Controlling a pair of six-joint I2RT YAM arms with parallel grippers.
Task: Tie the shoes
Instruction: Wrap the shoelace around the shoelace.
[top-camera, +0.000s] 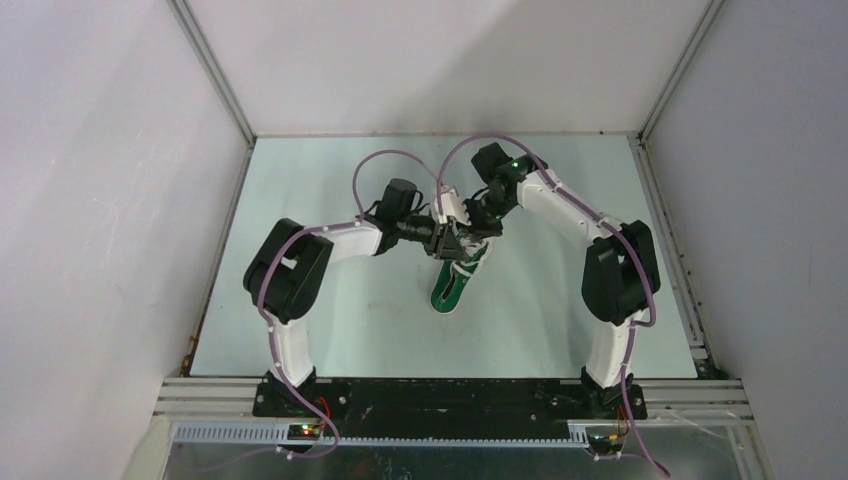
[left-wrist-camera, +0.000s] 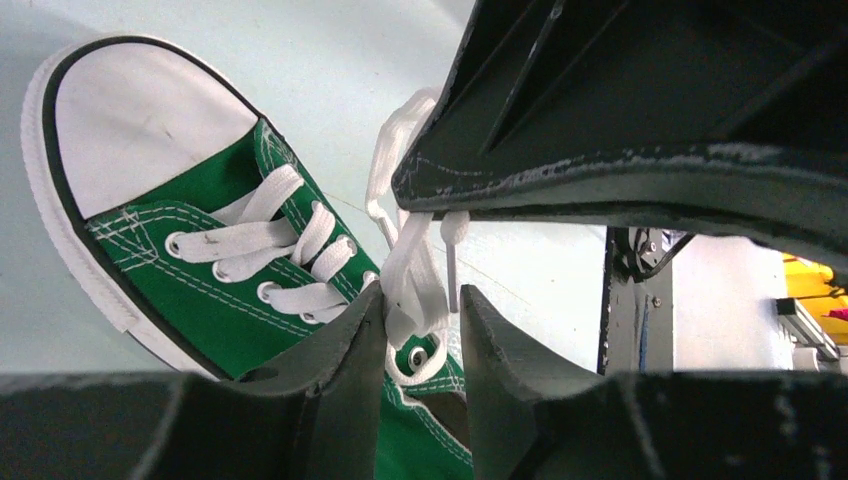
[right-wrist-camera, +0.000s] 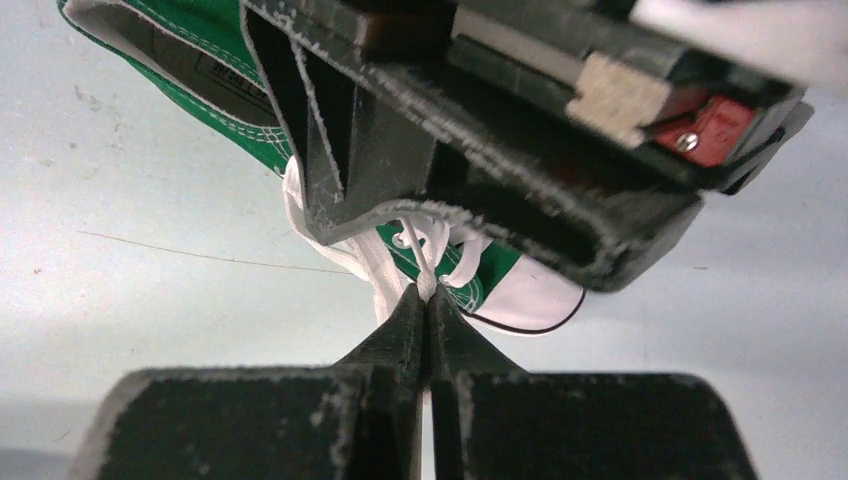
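The left gripper (left-wrist-camera: 422, 305) hangs over the upper eyelets with its jaws partly apart. A flat run of the laces (left-wrist-camera: 412, 262) passes loosely through the gap, and nothing looks pinched there.

Under it, the shoe (top-camera: 456, 282) sits on its sole near the middle of the table (top-camera: 330, 330), between the two arms. Seen from above, its long axis runs from about 7 o'clock to 1 o'clock. The heel opening points to 7, toward the arm bases, and the white toe cap points to 1.

Further right, the right gripper (right-wrist-camera: 427, 303) is closed tight on a thin strand of the laces, just above the eyelets at the shoe's 1 o'clock end.

The shoe looks small and light, so a hard pull on a lace would likely drag or tip it rather than tighten anything. The canvas is soft; the rubber sole is stiffer and probably grips the table a little. The laces are limp and flat, and look smooth enough to slip out of a loose pinch. They are probably best taken near the free ends, or just above the top eyelets where there is slack.
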